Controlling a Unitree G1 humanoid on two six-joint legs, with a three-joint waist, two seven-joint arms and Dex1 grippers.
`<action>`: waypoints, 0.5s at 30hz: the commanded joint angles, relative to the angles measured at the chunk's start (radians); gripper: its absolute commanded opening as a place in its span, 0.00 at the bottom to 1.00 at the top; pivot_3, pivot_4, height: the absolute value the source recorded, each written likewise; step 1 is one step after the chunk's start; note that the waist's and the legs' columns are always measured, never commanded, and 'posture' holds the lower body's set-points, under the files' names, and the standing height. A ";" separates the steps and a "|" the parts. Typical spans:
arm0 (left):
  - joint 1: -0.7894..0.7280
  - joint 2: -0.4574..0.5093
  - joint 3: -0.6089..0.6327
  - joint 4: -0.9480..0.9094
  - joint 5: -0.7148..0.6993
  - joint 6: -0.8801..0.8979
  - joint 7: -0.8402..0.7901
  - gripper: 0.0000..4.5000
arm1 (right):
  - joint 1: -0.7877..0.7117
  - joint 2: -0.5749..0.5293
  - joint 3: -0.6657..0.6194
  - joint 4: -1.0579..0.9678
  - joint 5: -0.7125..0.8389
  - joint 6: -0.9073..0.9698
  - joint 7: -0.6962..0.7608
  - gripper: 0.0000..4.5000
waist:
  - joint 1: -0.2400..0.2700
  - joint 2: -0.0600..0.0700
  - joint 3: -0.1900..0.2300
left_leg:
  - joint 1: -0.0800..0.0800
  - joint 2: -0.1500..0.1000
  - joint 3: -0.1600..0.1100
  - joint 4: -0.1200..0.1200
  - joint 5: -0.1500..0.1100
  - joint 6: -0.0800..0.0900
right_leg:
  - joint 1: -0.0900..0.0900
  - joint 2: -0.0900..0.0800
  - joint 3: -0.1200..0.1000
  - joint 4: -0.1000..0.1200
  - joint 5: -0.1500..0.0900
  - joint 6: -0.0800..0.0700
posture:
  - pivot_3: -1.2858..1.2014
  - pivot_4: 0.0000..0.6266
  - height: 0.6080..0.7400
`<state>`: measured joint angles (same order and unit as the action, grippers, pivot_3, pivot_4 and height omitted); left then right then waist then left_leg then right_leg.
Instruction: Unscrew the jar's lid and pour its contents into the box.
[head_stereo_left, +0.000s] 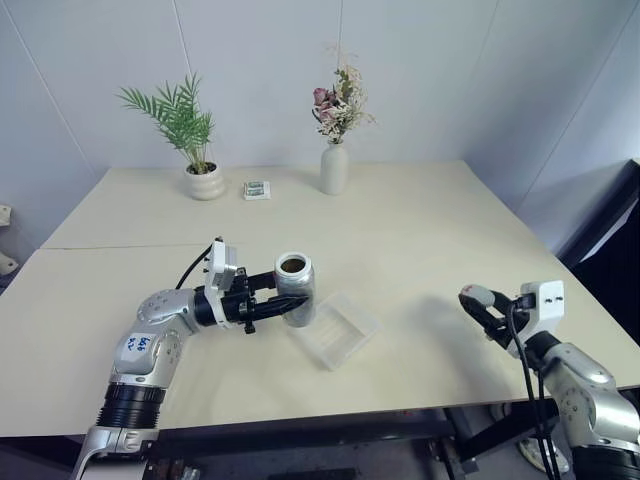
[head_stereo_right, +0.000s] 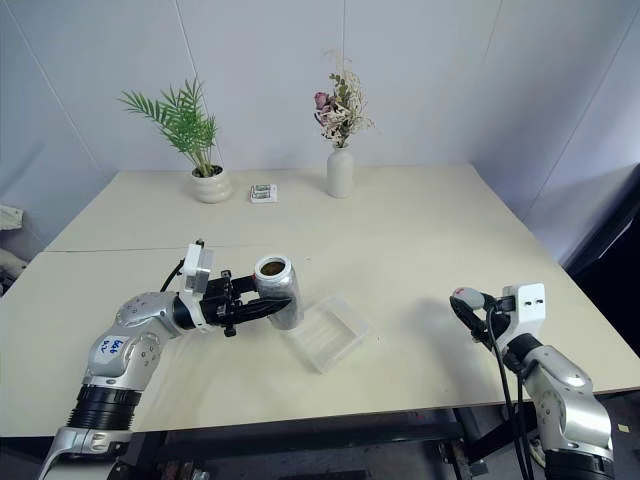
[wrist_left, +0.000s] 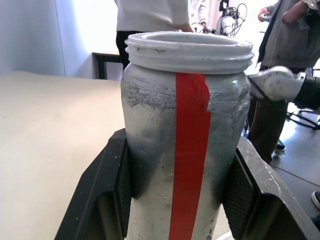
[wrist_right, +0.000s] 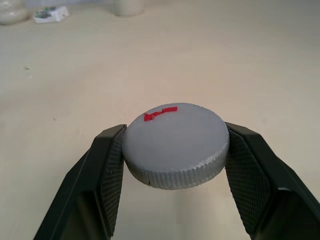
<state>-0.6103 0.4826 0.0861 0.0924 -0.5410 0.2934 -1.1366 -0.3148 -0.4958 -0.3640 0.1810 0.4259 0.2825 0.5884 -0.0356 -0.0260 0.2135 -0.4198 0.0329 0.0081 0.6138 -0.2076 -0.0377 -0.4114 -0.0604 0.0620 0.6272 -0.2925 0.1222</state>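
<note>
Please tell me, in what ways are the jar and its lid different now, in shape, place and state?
The jar is a tall cylinder with an open threaded mouth; the lid is a flat round cap with a ridged edge. The jar is held by the left gripper just beside the box; the lid is held by the right gripper, far out to the right. The jar has a long red stripe; the lid has a small red mark. Both are grey-silver and each clamped between two black fingers.
</note>
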 joint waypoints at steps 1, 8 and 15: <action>-0.023 -0.001 0.013 -0.007 -0.020 0.000 0.001 0.43 | -0.027 -0.005 0.006 0.059 -0.021 -0.074 0.018 0.57 | 0.000 0.000 0.000 | 0.000 0.000 0.000 0.000 0.000 0.000 | 0.000 0.000 0.000 0.000 0.000 0.000 | 0.52 0.24 1.00; -0.017 -0.003 0.013 -0.024 -0.025 0.010 0.004 0.43 | -0.054 -0.038 0.035 0.159 -0.055 -0.123 0.066 0.57 | 0.003 0.000 0.000 | 0.000 0.000 -0.001 -0.001 0.000 0.000 | 0.000 0.000 0.000 0.001 0.001 0.001 | 0.52 0.24 1.00; 0.002 0.010 0.018 -0.044 -0.030 0.034 0.007 0.43 | -0.032 -0.065 0.029 0.125 -0.032 -0.087 0.102 0.99 | 0.005 0.000 0.000 | 0.000 -0.001 -0.001 0.000 0.000 0.000 | 0.000 0.000 0.000 0.001 0.001 0.002 | 0.52 0.24 1.00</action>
<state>-0.6131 0.4828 0.0863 0.0867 -0.5473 0.3266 -1.1347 -0.3510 -0.5411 -0.3193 0.3450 0.3790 0.1990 0.6771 -0.0308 -0.0259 0.2135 -0.4201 0.0323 0.0072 0.6133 -0.2079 -0.0382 -0.4115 -0.0603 0.0624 0.6278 -0.2914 0.1240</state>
